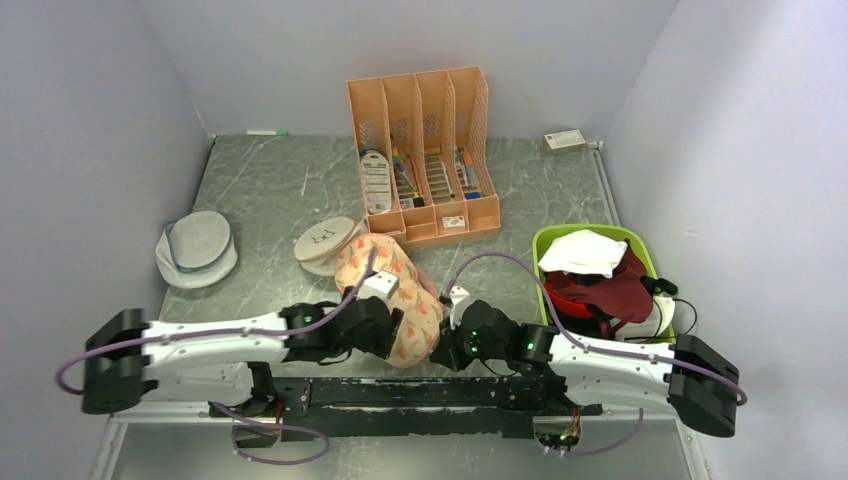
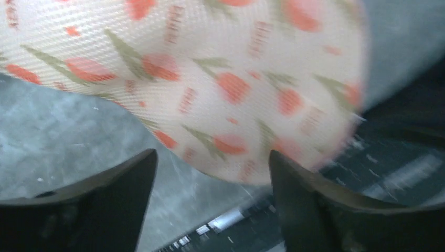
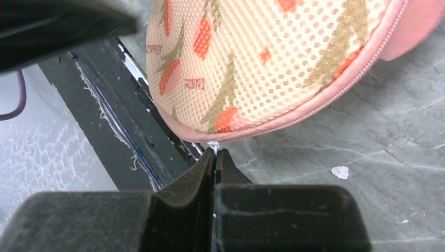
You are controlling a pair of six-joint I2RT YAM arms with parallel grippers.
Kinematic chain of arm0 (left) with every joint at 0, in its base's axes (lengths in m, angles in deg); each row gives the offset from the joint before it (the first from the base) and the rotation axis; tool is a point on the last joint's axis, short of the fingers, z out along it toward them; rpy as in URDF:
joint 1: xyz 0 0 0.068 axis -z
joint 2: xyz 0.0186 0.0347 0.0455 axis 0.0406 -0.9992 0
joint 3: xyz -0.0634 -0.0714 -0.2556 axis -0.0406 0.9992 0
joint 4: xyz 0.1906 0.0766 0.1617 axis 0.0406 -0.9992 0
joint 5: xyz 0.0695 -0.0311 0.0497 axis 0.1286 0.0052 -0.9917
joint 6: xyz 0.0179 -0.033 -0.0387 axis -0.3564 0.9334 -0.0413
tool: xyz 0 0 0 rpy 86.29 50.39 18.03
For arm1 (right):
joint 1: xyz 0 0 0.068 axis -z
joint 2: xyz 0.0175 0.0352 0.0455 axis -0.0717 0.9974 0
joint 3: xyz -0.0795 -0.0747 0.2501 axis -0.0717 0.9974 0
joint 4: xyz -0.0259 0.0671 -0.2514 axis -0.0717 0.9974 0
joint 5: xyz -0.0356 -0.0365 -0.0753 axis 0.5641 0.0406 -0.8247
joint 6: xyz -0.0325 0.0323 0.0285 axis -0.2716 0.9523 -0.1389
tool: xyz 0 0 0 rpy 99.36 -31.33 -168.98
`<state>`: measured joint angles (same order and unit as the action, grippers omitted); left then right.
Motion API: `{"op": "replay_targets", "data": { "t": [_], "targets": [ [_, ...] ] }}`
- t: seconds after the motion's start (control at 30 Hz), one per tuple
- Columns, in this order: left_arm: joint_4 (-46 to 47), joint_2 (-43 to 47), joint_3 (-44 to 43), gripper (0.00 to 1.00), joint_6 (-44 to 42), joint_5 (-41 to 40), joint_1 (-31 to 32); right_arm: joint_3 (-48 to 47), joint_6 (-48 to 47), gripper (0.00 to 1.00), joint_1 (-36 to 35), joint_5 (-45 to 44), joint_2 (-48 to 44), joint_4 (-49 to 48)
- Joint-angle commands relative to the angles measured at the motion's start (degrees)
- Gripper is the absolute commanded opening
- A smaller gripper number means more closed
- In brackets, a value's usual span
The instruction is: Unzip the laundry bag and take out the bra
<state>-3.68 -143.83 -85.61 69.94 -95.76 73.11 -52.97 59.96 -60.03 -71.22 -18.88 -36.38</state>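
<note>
The laundry bag (image 1: 395, 290) is a peach-pink mesh case with orange-red fruit print, lying at the near middle of the table. My right gripper (image 3: 215, 152) is shut on its small white zip pull (image 3: 213, 145) at the bag's near rim; the pink zipper edge (image 3: 315, 102) is closed. In the top view the right gripper (image 1: 452, 338) sits at the bag's near right edge. My left gripper (image 2: 210, 163) is open, its fingers (image 2: 128, 181) straddling the bag's near lobe (image 2: 210, 79) without gripping it. In the top view the left gripper (image 1: 385, 325) is over the bag. The bra is hidden.
A round beige pouch (image 1: 325, 240) lies just behind the bag. An orange file organiser (image 1: 425, 150) stands at the back. A green basket (image 1: 545, 245) of clothes is at the right. A grey-white cap (image 1: 197, 247) lies at the left. The black base rail (image 1: 400, 392) runs along the near edge.
</note>
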Motion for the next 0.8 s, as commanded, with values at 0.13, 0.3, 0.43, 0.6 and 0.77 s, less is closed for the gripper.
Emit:
{"op": "replay_targets", "data": {
  "t": [0.13,0.3,0.43,0.6,0.77],
  "targets": [
    [-4.2,9.5,-6.5,0.98,0.9,1.8,13.6,-4.3,2.2,0.0,-0.8,5.0,4.7,-8.9],
    [2.5,-0.7,-6.5,0.93,-7.9,-3.9,16.1,-5.2,3.9,0.0,-0.8,5.6,3.6,-8.5],
    [4.2,-2.7,-3.6,0.85,-6.9,-9.1,16.1,-4.6,4.4,0.0,-0.8,5.0,2.5,-6.2],
    [5.2,-6.2,-2.1,0.73,-4.9,-12.3,16.1,-4.5,4.0,0.0,-0.8,5.9,1.4,-5.3],
    [4.1,-8.7,-2.4,0.31,-1.8,-17.6,16.1,-6.1,2.2,0.0,-0.8,3.7,1.0,-0.6]
  ]
}}
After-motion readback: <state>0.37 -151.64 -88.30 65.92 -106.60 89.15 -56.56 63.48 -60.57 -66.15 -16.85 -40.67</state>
